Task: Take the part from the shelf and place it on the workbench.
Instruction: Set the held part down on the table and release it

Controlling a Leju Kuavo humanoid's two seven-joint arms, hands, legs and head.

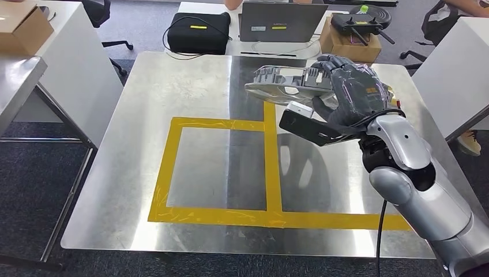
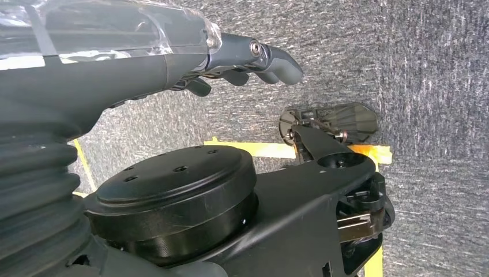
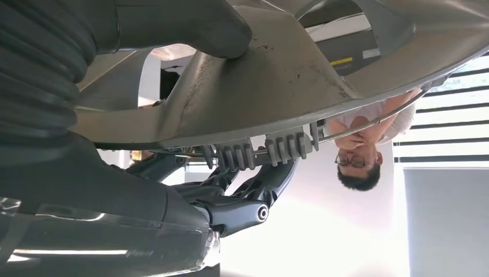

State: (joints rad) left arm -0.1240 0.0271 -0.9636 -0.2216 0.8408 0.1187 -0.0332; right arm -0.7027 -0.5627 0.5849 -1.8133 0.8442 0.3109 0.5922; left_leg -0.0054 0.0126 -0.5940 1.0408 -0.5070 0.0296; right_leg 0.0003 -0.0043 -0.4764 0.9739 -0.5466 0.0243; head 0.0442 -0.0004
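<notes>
The right hand point(image 1: 352, 92) held the grey part point(image 1: 285, 86) above the far right area of the metal desk point(image 1: 173, 98), its dark fingers closed over the part's near end while the rest of the piece stuck out sideways from the palm toward the robot's left. The part was clear of the desk surface, and its reflection showed in the metal below. In the right wrist view the thumb point(image 3: 190, 26) pressed on one face of the part point(image 3: 288, 81) and the darker fingers point(image 3: 248, 190) curled under its ribbed edge. Yellow tape point(image 1: 271, 167) marked rectangles on the desk just beneath and nearer than the hand. Beyond the hand, past the desk's far edge, stood a laptop point(image 1: 282, 22) and a black bag point(image 1: 198, 32). The left hand point(image 2: 242, 63) hung over grey carpet point(image 2: 427, 86), its fingers open and holding nothing.
</notes>
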